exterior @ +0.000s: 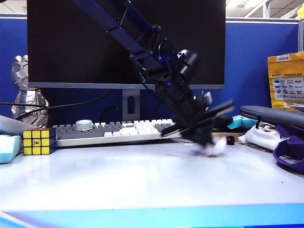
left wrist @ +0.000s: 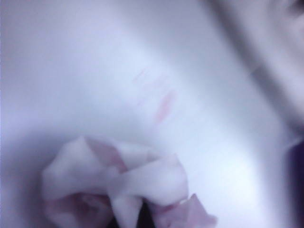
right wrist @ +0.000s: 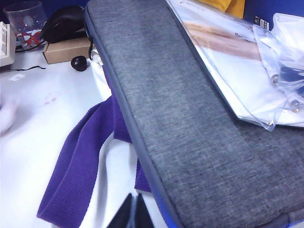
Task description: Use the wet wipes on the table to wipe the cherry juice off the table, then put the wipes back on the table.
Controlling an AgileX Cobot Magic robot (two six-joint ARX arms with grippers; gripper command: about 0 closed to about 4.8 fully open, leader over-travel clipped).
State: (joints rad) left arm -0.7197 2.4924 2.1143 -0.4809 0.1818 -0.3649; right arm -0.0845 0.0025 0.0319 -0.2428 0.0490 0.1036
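right now, line by line:
left end effector (exterior: 209, 142): low over the tabletop, right of the middle in the exterior view, on a dark arm slanting down from the upper left; its tips are clamped on the wet wipes.
wet wipes (left wrist: 118, 185): a crumpled white wad with faint pink staining, bunched at the left end effector's tips and pressed against the tabletop; in the exterior view it is a blurred white lump under the arm's tip.
cherry juice (left wrist: 164, 105): thin pink-red streaks smeared on the white surface just beyond the wad in the left wrist view; the right wrist view also shows a few faint pink specks on the white surface, near the purple straps.
tabletop (exterior: 118, 180): white and glossy, with a light blue front edge.
right end effector (right wrist: 133, 213): its two dark tips sit together, holding nothing, above a purple strap (right wrist: 71, 175) and the edge of a grey fabric sleeve (right wrist: 190, 128); it does not show in the exterior view.
small black ball (exterior: 230, 140): on the tabletop just right of the wipes, apart from them.
keyboard (exterior: 114, 130): grey and white, lying across the back of the tabletop, behind the left arm.
rubik's cube (exterior: 39, 141): at the left side, in front of the keyboard's left end.
monitor (exterior: 71, 42): dark screen standing behind the keyboard.
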